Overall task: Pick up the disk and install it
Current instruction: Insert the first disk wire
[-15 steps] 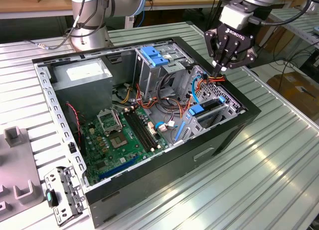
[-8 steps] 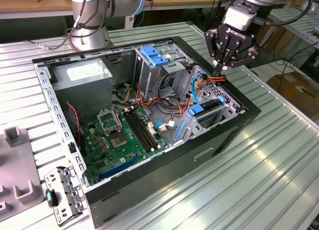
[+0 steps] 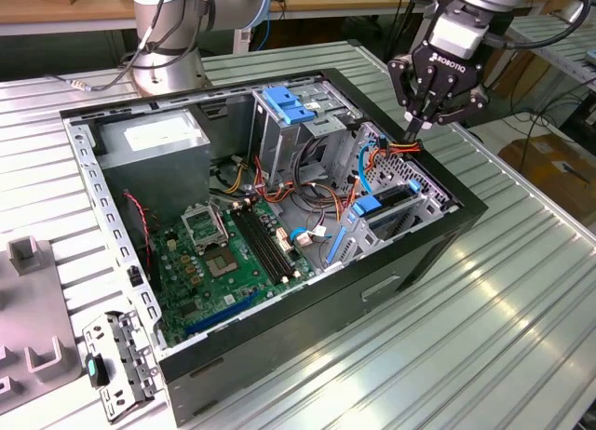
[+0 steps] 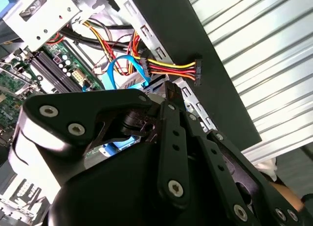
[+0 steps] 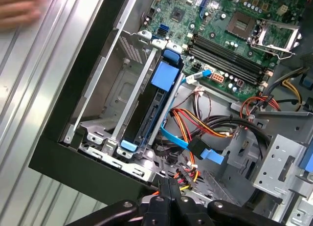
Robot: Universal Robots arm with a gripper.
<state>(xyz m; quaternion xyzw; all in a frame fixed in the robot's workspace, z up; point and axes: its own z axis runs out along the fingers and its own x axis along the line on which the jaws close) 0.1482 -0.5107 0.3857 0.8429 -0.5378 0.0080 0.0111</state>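
Sitting in its drive cage (image 5: 131,91), the disk (image 5: 162,78) looks installed; the SATA cable (image 5: 210,156) lies loose. The gripper (image 3: 416,127) hovers clenched, empty.

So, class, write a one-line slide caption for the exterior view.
Shut gripper above the open computer case, near the disk standing in its drive bay.

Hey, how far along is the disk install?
Done: the disk in its blue carrier looks seated in the drive cage. In hand: nothing; the gripper, fingers shut, hovers over the power connector. Left: that connector and the blue data cable look unplugged.
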